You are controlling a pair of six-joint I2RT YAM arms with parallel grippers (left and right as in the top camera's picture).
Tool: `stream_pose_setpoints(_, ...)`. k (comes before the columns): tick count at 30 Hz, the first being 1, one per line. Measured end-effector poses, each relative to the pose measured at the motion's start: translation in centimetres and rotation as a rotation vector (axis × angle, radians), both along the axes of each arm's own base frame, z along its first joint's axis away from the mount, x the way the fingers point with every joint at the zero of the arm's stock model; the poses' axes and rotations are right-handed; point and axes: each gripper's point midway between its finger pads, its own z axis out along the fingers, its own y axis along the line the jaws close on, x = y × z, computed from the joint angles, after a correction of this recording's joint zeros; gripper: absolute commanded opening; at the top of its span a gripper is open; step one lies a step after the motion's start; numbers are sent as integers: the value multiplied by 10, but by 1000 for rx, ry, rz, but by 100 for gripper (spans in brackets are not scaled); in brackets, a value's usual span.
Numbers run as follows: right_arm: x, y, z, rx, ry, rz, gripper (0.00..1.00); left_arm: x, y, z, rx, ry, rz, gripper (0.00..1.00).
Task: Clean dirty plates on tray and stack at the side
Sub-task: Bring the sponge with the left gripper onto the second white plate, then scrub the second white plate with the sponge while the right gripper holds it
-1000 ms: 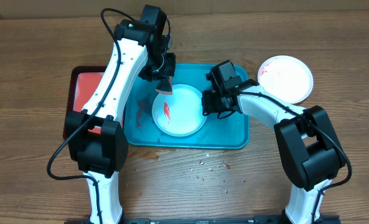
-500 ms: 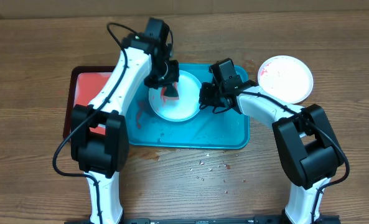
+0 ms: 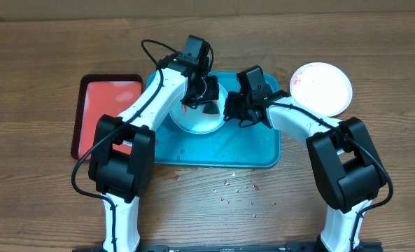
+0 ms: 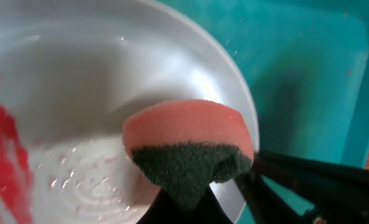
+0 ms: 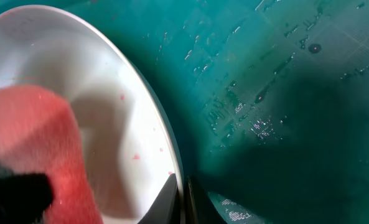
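The left hand [image 3: 204, 96] grips the sponge [image 4: 187, 146], holding it against the white plate [image 4: 78, 74] in the tray [image 3: 252, 150]. The right hand [image 5: 179, 196] pinches that plate's rim.

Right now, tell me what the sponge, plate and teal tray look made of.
Sponge: soft pink foam with a dark green fibrous scouring layer, matte and porous.
White plate: glossy, probably plastic or glazed ceramic; highlights can't settle it.
Teal tray: smooth moulded plastic, by its sheen.

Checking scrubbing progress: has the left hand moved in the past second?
Yes. The left hand has shifted right across the teal tray, away from the red tray, with its sponge on the white plate.
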Motion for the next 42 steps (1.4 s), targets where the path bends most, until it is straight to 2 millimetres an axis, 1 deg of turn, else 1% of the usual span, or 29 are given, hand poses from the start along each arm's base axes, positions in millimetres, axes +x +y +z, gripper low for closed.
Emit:
stream_pose_setpoints(3,0,0,0,0,0,0,4,-3,6,-2,14,20,10,4)
stream_pose_setpoints(7,0,-2,-1,-8,3,-4,4,1,18,-7,23,29,36,4)
stream_pose_setpoints(10,-3,-10,-6,-59,13,-11,4,4,28,-16,35,44,56,4)
stream_pose_setpoints(13,-2,-17,-8,-111,-10,2,4,5,36,-22,48,58,72,4)
stream_pose_setpoints(16,-1,-19,-8,-143,-29,19,4,6,42,-23,52,62,84,4)
stream_pose_setpoints(20,0,-18,-7,-161,-41,33,4,6,44,-24,54,67,89,4)
stream_pose_setpoints(26,0,-12,-4,-194,-67,47,4,8,30,-20,8,54,72,4)
stream_pose_setpoints(30,-4,-3,-4,-201,-77,71,4,10,11,-17,-23,29,71,5)
stream_pose_setpoints(33,-6,-1,-4,-204,-75,78,4,14,1,-15,-40,4,69,5)
stream_pose_setpoints(34,-6,-1,-4,-204,-74,79,4,14,-1,-14,-42,4,71,7)
stream_pose_setpoints(35,-6,-1,-4,-205,-74,80,4,13,-2,-14,-42,5,74,19)
stream_pose_setpoints(36,-7,-1,-4,-206,-73,80,4,13,-2,-14,-42,6,74,35)
stream_pose_setpoints(37,-7,-1,-4,-206,-72,80,4,13,-2,-15,-41,6,78,49)
stream_pose_setpoints(38,-7,-1,-4,-206,-73,81,4,13,0,-15,-40,10,88,52)
stream_pose_setpoints(40,-7,-1,-4,-206,-73,81,4,15,3,-15,-39,14,103,54)
stream_pose_setpoints(42,-7,-1,-4,-206,-73,81,4,16,6,-15,-38,14,110,50)
